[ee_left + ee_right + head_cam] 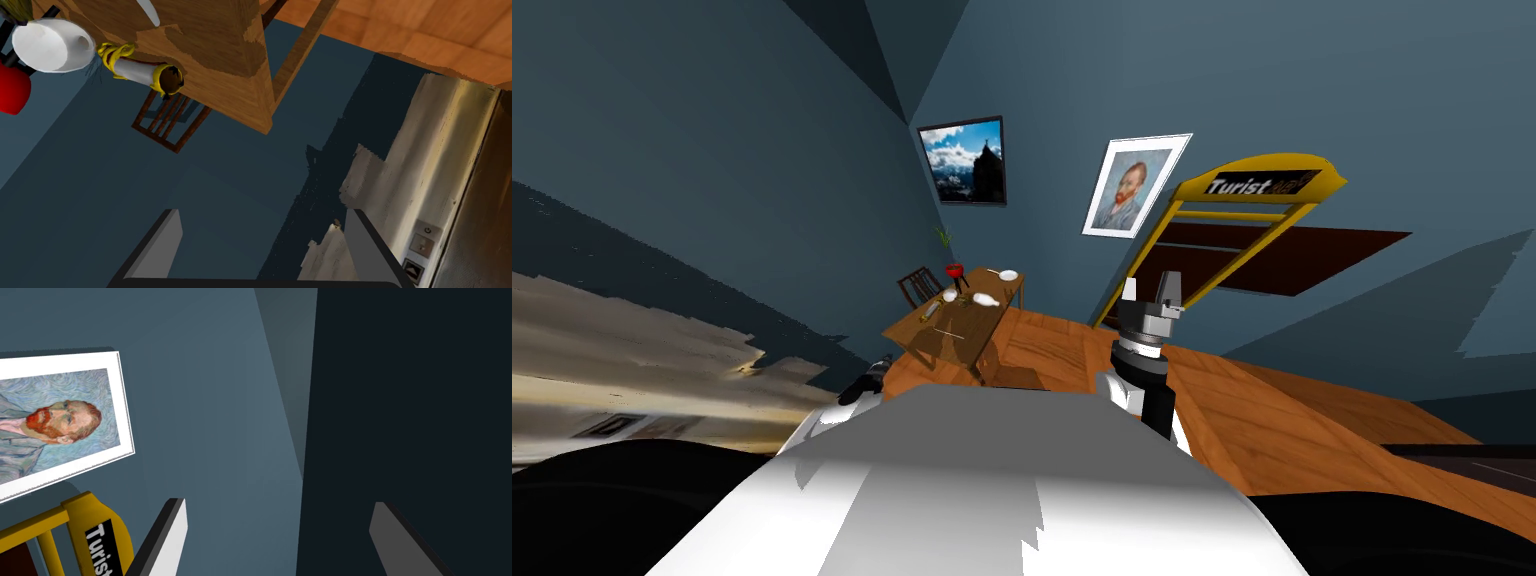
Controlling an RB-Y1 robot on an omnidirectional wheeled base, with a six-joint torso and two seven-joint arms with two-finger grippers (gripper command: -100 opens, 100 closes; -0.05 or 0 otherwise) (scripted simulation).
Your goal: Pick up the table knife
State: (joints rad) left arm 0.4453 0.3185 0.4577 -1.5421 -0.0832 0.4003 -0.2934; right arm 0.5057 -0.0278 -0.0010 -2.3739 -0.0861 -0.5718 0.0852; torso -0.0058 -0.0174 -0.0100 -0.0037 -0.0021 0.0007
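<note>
Left gripper [262,210] and right gripper [278,502] gape empty; approach step, I reckon. Next, near the worktop [958,346] and table knife [149,11].

The table [967,346] stands off in the room's far corner, with a chair [916,286] drawn up at its left edge and a tall rack [1247,200] against the wall to its right. On it, a potted plant [953,268] sits at the far left corner, a plate [1008,275] at the far right corner, a bowl [950,296] and a rolled bundle [930,312] by the left edge, and the table knife [944,331] toward the near edge. One picture [964,160] hangs above the far edge, and another picture [1134,186] hangs between table and rack.
</note>
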